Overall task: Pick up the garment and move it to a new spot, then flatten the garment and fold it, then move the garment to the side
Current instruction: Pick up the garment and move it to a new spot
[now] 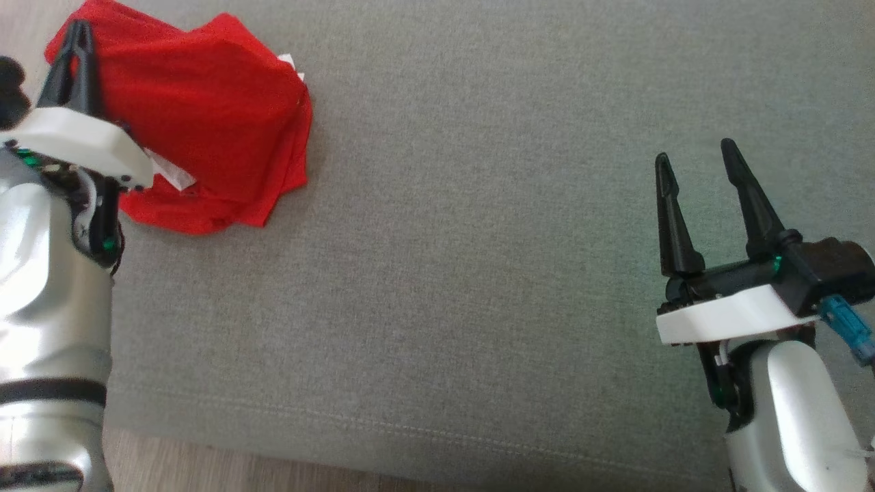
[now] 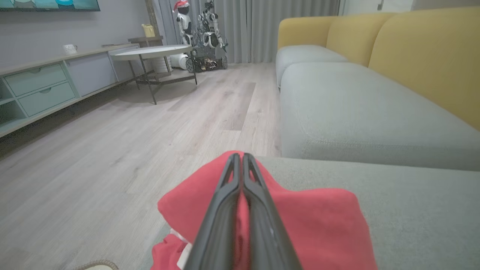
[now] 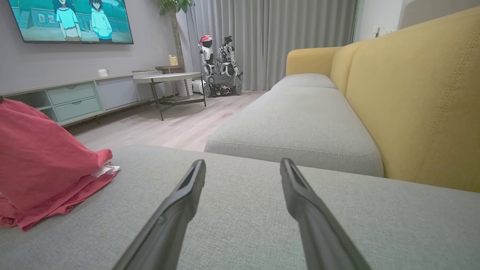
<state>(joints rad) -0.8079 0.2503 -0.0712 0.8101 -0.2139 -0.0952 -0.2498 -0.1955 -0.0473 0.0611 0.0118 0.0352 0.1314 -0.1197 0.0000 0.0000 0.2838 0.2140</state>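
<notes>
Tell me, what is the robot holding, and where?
The left pincer pinches the red garment by a raised fold at its edge. The right pincer holds nothing.

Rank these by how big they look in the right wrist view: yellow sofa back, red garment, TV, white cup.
1. yellow sofa back
2. red garment, close to the camera
3. TV, partly cut off by the frame
4. white cup, tiny

A home living room, shown by a grey-and-yellow sofa [image 3: 300, 123], a wall-mounted television [image 3: 75, 20], a low drawer cabinet [image 3: 75, 99], long curtains [image 3: 285, 37] and a wood floor [image 2: 93, 157].
</notes>
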